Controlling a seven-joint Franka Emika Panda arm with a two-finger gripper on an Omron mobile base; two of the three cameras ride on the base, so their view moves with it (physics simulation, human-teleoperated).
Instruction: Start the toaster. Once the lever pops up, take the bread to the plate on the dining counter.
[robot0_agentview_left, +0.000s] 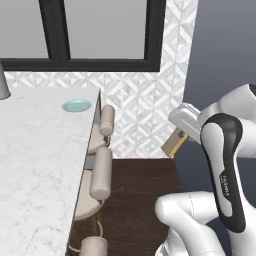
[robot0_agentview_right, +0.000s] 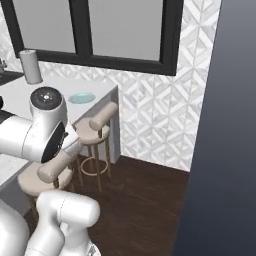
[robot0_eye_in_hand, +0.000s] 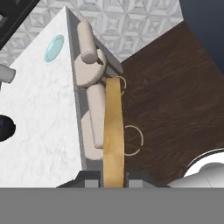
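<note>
Left base view gives me the white marble desk (robot0_agentview_left: 35, 165) running down the left, with beige stools (robot0_agentview_left: 101, 172) tucked along its edge over a dark wood floor (robot0_agentview_left: 137, 200). I see a patterned tile wall (robot0_agentview_left: 145, 100) behind, under a black-framed window (robot0_agentview_left: 100, 35). My arm stands well to the right of the desk, above the floor, and the tool (robot0_agentview_left: 176, 144) is clenched on the bread (robot0_agentview_left: 174, 143), a tan slice hanging edge-on below the hand. In the hand view the bread (robot0_eye_in_hand: 113, 131) rises straight up from between the fingertips, seen edge-on over the stools and the desk's edge. The pale blue-green plate (robot0_agentview_left: 77, 105) sits near the far corner of the desk, well apart from the bread. A grey cylinder (robot0_agentview_right: 31, 66) stands beyond the plate in the right base view.
</note>
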